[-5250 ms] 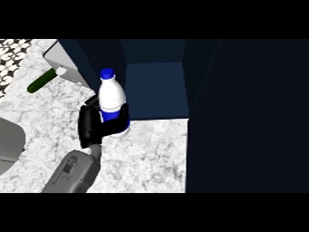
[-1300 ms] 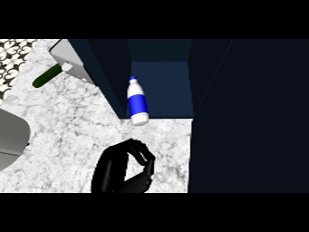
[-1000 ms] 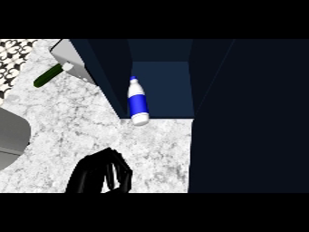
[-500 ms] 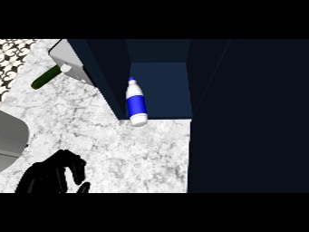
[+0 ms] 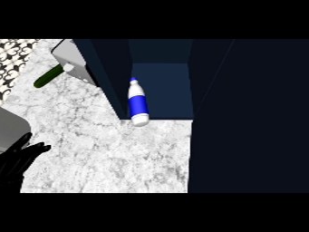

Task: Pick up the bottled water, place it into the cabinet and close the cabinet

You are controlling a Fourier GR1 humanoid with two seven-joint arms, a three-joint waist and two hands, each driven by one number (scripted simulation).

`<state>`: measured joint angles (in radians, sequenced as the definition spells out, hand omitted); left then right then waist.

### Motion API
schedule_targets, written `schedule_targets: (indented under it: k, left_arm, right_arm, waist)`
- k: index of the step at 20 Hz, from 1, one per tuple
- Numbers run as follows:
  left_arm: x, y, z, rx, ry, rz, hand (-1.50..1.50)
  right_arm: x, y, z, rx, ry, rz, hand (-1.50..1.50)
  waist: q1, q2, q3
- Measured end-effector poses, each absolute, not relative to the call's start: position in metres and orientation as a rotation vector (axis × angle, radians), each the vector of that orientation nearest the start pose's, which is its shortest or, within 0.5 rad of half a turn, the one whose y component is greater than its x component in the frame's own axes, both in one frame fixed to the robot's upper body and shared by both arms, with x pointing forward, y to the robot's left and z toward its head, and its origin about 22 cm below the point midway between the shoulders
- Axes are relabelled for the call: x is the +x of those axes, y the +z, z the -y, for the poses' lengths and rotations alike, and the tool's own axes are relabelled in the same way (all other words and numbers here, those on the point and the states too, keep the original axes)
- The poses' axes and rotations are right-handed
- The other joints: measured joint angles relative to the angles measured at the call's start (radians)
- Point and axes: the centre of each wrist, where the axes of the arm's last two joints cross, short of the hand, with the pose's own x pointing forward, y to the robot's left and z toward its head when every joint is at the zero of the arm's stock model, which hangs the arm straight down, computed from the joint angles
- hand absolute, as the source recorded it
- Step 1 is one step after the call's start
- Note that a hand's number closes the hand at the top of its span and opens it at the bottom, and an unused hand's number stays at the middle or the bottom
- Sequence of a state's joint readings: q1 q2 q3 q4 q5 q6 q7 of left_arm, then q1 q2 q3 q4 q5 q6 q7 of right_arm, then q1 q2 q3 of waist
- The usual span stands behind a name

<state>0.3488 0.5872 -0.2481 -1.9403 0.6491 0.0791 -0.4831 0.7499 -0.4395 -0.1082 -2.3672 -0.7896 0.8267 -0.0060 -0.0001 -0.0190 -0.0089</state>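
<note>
The white plastic water bottle with a blue label (image 5: 138, 102) sits at the front edge of the open dark blue cabinet (image 5: 166, 86), so the black left hand (image 5: 13, 163), open and empty, is well left of the cabinet, apparently free to close it.

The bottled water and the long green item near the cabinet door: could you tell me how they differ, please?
The bottled water is white with a blue cap and band; the green item is dark green. The bottled water sits at the front of the open cabinet; the green item lies on the counter. Both are long, narrow and now unheld.
</note>
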Motion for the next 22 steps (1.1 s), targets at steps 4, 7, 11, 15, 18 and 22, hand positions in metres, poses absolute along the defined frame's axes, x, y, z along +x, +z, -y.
schedule_targets:
  k: [4, 7, 11, 15, 18, 22]
  left_arm:
    - [0.146, 0.054, -0.307, -0.239, 0.054, 1.89, -1.5]
    - [0.142, 0.058, -0.317, -0.239, 0.057, 1.883, -1.5]
    - [0.136, 0.063, -0.329, -0.233, 0.061, 1.876, -1.5]
    - [0.131, 0.065, -0.339, -0.232, 0.069, 1.866, -1.5]
    - [0.127, 0.067, -0.346, -0.23, 0.066, 1.857, -1.5]
    - [0.123, 0.07, -0.357, -0.218, 0.064, 1.854, -1.5]
  right_arm:
    - [0.082, 0.118, 0.302, 0.875, 0.499, 1.644, 1.5]
    - [0.089, 0.118, 0.294, 0.918, 0.532, 1.624, 1.5]
    - [0.099, 0.119, 0.282, 0.971, 0.599, 1.598, 1.5]
    - [0.11, 0.123, 0.271, 1.006, 0.679, 1.569, 1.5]
    - [0.118, 0.125, 0.261, 1.022, 0.709, 1.552, 1.5]
    - [0.126, 0.127, 0.245, 1.041, 0.719, 1.536, 1.5]
  waist:
    - [0.007, -0.003, -0.003]
    - [0.011, -0.005, -0.005]
    - [0.02, -0.012, -0.009]
    - [0.026, -0.016, -0.012]
    - [0.028, -0.018, -0.014]
    - [0.034, -0.018, -0.015]
